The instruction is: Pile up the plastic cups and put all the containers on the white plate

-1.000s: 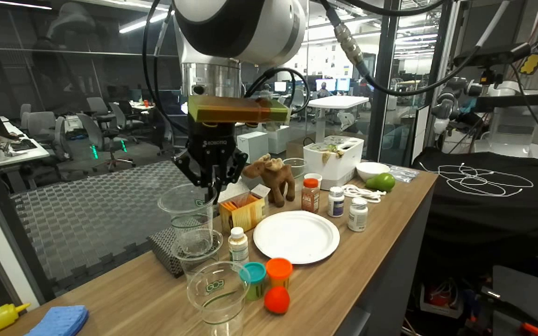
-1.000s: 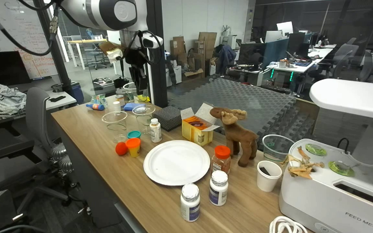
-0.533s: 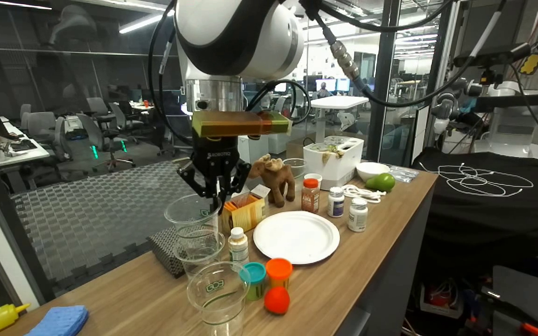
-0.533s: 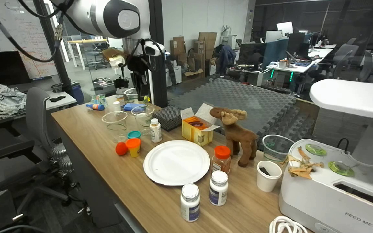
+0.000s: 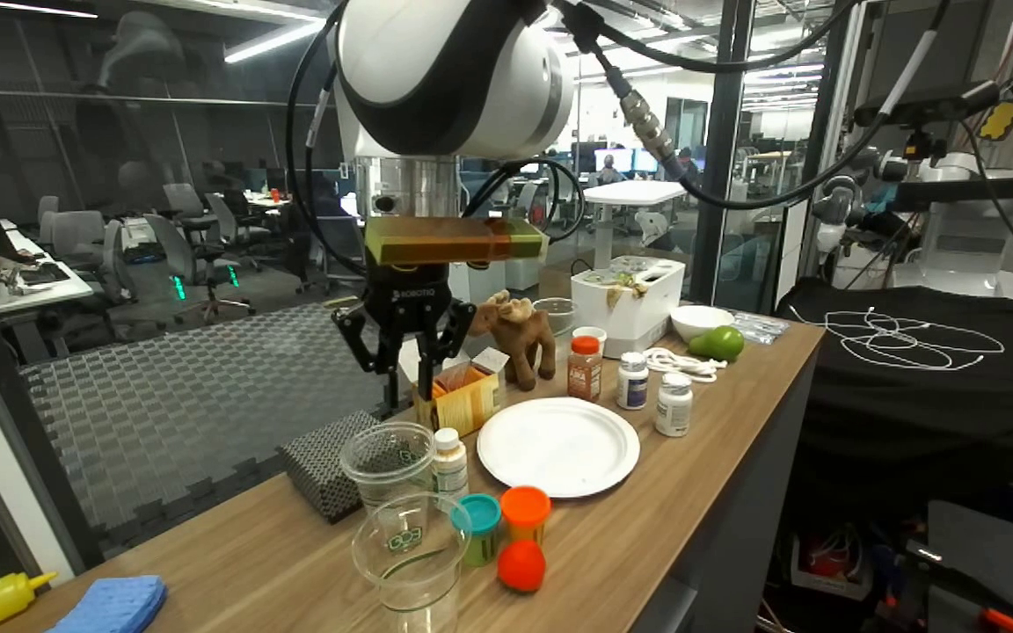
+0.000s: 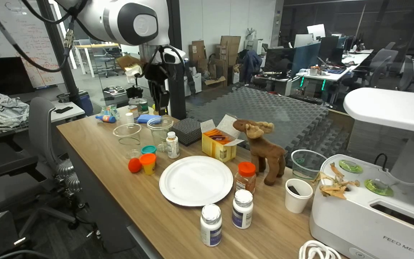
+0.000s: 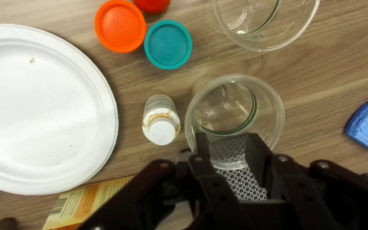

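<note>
Released since the earlier frame, your clear cup (image 5: 388, 453) now sits nested inside another, and your gripper (image 5: 409, 396) has come down a little, its jaws parted above the rim. You count three clear cups at this spot: two in that nested pair (image 5: 383, 483) and one lone cup (image 5: 410, 563) just beside it. A fourth clear cup (image 6: 307, 164) stands well apart, by one toy moose (image 6: 268, 154). You have two containers, one teal container (image 5: 479, 519) and one orange container (image 5: 526, 510), side by side between the lone cup and the one white plate (image 5: 559, 448). One red ball-like thing (image 5: 521, 565) sits just beside the orange one. One white bottle (image 5: 449, 466) stands close on the pair's plate side, one dark mesh block (image 5: 326, 462) close on another side. Your room is bare wood from the pair to the blue sponge (image 5: 111, 603), plus a bare strip of table (image 6: 113, 172) between the containers and its long edge.
</note>
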You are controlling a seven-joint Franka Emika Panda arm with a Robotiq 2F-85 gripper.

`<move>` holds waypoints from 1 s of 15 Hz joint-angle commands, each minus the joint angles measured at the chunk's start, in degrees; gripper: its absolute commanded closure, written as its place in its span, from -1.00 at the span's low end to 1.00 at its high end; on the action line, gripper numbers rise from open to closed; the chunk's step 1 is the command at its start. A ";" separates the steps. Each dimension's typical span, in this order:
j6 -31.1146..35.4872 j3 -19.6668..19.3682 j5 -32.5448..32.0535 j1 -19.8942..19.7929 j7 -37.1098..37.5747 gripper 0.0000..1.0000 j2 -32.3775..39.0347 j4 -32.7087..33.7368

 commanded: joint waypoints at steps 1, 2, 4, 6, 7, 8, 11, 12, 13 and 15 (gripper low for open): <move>1.86 -0.25 0.80 0.55 0.02 -0.37 -0.26 0.81; 2.06 -0.19 0.91 0.53 -0.06 -0.54 -0.54 0.74; 1.89 -0.48 0.31 0.86 0.73 -0.81 -1.35 0.47; -0.32 -0.47 0.32 0.99 1.26 -1.00 -3.24 -0.41; -1.55 0.08 1.23 0.72 0.54 -1.00 -4.39 -1.17; -2.07 0.17 0.88 0.93 0.57 -1.00 -5.89 -2.50; -3.89 1.11 1.07 1.03 -0.59 -1.00 -9.98 -6.45; -4.16 1.42 1.03 1.16 -0.62 -1.00 -11.07 -8.03; -3.84 1.78 0.93 1.32 -0.59 -1.00 -11.90 -9.92; -2.93 2.81 1.62 1.49 -1.12 -1.00 -13.38 -13.71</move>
